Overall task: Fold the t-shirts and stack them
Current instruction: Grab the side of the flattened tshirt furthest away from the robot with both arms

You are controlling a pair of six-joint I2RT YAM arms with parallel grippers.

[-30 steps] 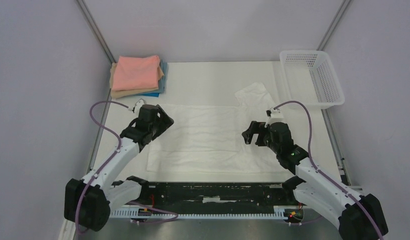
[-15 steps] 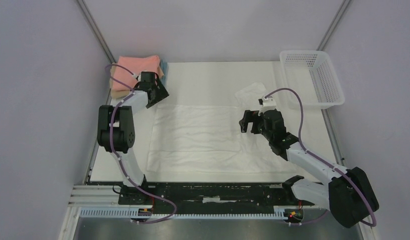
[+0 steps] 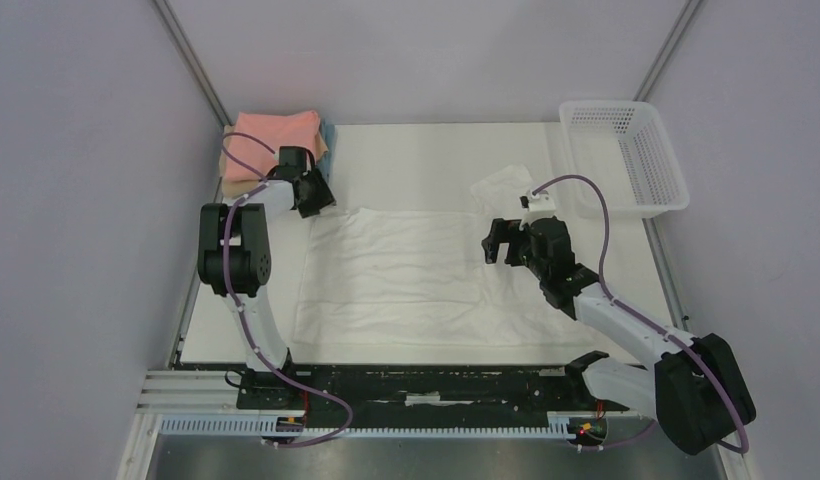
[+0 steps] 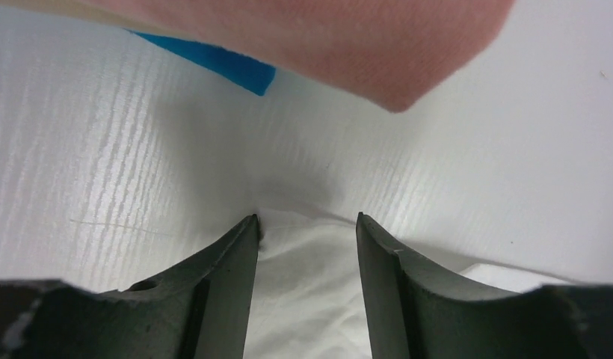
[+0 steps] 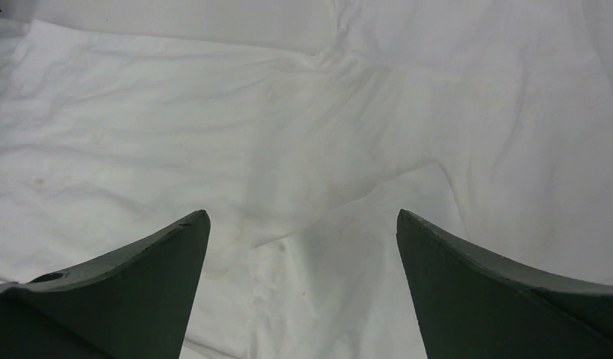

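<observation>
A plain white t-shirt (image 3: 406,275) lies spread flat and wrinkled mid-table, one sleeve (image 3: 506,188) sticking out at the back right. Folded salmon-pink (image 3: 271,135), tan and blue shirts are stacked at the back left. My left gripper (image 3: 312,197) is at the white shirt's far left corner. In the left wrist view it (image 4: 306,221) is open, its fingers either side of that white corner (image 4: 307,284), with the pink shirt (image 4: 303,37) and a blue edge (image 4: 214,63) just beyond. My right gripper (image 3: 496,242) is wide open and empty over the shirt's right part (image 5: 303,149).
A white plastic mesh basket (image 3: 626,155) stands at the back right corner. Bare white table (image 3: 416,160) lies behind the shirt. Grey walls and metal posts close in the sides. A black rail (image 3: 416,385) runs along the near edge.
My left arm swung from the shirt's near left side out to its far left corner by the stack. My right gripper shifted slightly back, staying open.
</observation>
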